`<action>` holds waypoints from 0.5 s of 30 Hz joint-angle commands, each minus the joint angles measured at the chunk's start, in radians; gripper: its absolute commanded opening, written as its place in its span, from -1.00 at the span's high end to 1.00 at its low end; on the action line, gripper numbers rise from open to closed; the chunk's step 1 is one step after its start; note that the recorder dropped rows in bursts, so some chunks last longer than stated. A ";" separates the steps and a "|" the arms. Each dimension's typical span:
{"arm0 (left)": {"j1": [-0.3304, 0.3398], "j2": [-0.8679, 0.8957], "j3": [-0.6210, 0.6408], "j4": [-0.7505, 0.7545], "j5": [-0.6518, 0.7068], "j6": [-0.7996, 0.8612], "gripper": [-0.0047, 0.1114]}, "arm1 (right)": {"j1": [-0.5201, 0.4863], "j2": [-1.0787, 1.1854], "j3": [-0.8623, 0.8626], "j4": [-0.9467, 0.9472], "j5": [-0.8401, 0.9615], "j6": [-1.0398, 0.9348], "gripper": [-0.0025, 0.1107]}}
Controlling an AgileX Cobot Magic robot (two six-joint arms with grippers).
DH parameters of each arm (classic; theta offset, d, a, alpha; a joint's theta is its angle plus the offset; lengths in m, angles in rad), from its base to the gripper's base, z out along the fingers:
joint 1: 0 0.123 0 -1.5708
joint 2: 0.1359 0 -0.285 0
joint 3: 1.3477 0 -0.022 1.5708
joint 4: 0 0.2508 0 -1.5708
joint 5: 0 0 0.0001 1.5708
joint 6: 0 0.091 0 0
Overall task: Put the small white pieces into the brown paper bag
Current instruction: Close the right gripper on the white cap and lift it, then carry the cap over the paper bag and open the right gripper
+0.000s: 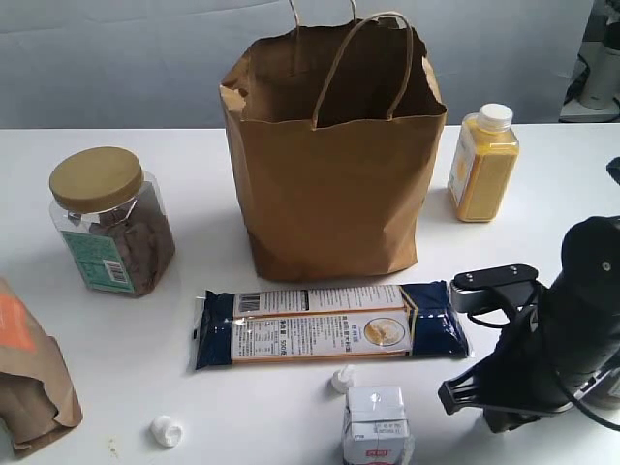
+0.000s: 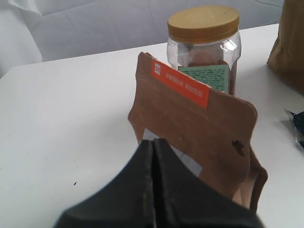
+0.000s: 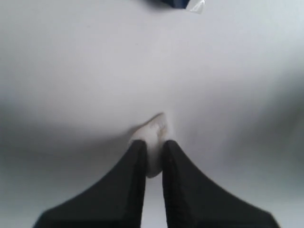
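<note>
The tall brown paper bag (image 1: 334,155) with loop handles stands upright at the table's middle back. One small white piece (image 1: 167,430) lies near the front left, another (image 1: 341,380) just in front of the blue packet. In the right wrist view my right gripper (image 3: 153,145) is shut on a third small white piece (image 3: 154,130), low over the white table. The right arm (image 1: 542,358) is at the front right, well below the bag's rim. My left gripper (image 2: 153,142) is shut with nothing in it, next to the smaller labelled bag; the exterior view does not show it.
A smaller brown bag with an orange label (image 1: 29,378) (image 2: 199,133) stands at the front left. A gold-lidded jar (image 1: 111,223) (image 2: 204,47) stands left of the bag, a yellow bottle (image 1: 484,165) right of it. A blue packet (image 1: 329,325) and a small carton (image 1: 376,426) lie in front.
</note>
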 commanded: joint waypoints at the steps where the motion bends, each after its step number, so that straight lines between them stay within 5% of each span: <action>1: -0.008 -0.003 0.003 -0.009 -0.006 -0.002 0.92 | 0.005 0.002 -0.005 -0.014 0.003 -0.027 0.96; 9: -0.008 -0.003 0.003 -0.009 -0.006 -0.002 0.92 | 0.005 -0.068 -0.005 -0.014 0.007 -0.033 0.96; 15: -0.008 -0.003 0.003 -0.009 -0.006 -0.002 0.92 | 0.005 -0.471 0.107 0.171 -0.112 -0.148 0.96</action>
